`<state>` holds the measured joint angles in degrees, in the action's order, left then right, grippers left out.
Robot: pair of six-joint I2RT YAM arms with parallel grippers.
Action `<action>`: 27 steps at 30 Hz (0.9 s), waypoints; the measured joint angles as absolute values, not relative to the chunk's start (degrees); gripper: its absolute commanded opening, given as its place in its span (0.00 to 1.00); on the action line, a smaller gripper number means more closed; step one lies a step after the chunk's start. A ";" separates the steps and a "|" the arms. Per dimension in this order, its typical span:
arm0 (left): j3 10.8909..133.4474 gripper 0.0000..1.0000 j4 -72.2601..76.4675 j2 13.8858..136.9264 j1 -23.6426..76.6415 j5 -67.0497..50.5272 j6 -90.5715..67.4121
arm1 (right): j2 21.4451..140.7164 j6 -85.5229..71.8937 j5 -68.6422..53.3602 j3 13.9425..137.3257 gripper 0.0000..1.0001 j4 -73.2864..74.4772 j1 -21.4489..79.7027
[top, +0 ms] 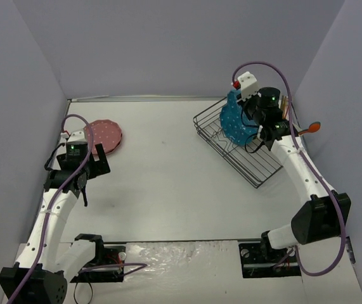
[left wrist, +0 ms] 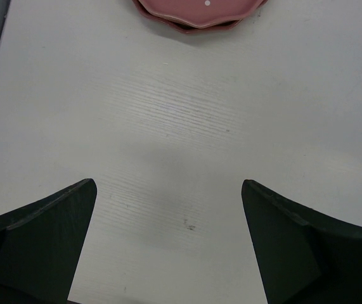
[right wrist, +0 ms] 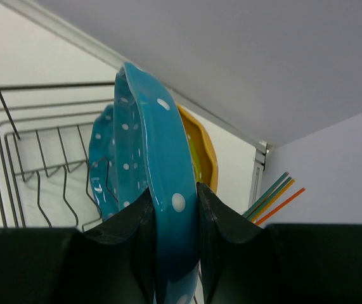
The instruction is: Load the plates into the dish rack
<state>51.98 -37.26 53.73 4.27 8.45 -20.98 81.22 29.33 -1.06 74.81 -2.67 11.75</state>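
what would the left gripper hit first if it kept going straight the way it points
Probably the bare table, just short of the pink plates ahead, since the open left gripper tilts downward. Depth is unclear; a shallower line would meet the plates' near rim.

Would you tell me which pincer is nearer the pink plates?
Left. The left pincer sits open just short of the pink plates, not touching; the right pincer is across the table at the dish rack, shut on a blue plate.
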 measured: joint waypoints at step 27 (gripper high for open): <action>51.92 0.97 -37.30 53.52 3.52 9.34 -20.17 | 96.17 32.84 -9.13 74.23 0.07 -4.15 10.87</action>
